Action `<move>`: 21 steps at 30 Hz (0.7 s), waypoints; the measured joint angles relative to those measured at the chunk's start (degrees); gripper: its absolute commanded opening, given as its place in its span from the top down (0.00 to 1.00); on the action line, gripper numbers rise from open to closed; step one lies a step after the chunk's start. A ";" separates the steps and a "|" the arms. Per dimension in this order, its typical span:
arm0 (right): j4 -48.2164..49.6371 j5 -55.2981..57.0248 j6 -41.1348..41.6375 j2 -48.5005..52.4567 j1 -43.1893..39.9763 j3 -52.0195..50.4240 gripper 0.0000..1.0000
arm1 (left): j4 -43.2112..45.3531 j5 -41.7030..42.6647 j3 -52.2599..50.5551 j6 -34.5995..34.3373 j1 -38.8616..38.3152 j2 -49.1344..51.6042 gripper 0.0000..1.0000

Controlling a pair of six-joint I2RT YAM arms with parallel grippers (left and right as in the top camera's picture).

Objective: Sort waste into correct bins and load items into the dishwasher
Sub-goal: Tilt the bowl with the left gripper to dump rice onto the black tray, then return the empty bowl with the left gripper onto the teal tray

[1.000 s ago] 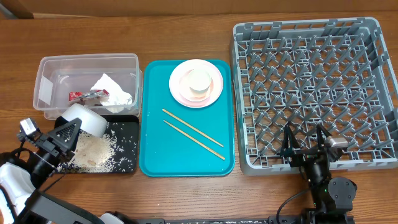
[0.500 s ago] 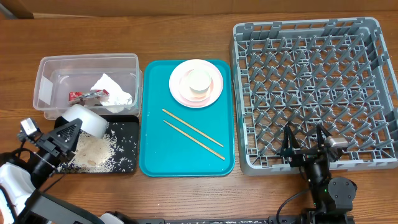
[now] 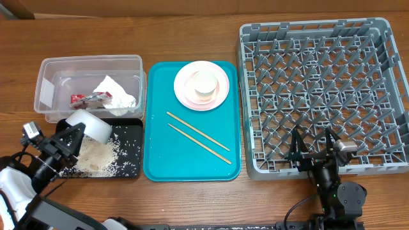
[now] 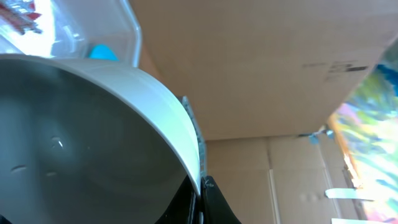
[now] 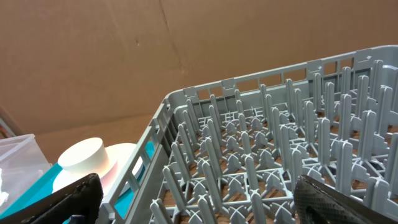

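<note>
A teal tray [image 3: 161, 156] lies on the wooden table [image 3: 192, 25], brown cardboard [image 5: 93, 62] behind.

- The left gripper [image 3: 66, 142] was black, its fingers triangular open frames; a small white-and-grey camera block [image 3: 28, 131] was mounted behind it
- The left arm wore a glossy white shell [image 3: 11, 191]; black cables ran alongside
- The right gripper [image 3: 312, 145] was black with matching triangular fingers; its fingertips [image 5: 78, 194] looked matt and rounded
- A grey block [image 3: 345, 145] was fixed to its side; the round joint [image 3: 350, 195] below was black, with a thin black cable [image 3: 300, 207]
</note>
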 measured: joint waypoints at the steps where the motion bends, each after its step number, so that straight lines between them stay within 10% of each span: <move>1: 0.04 0.00 -0.02 0.00 0.00 0.00 0.00 | 0.09 -1.18 0.00 -0.09 0.00 0.00 0.96; 21: 0.02 0.00 0.00 0.00 0.00 0.00 0.00 | 0.31 -23.12 10.54 -14.12 -10.38 -6.01 0.96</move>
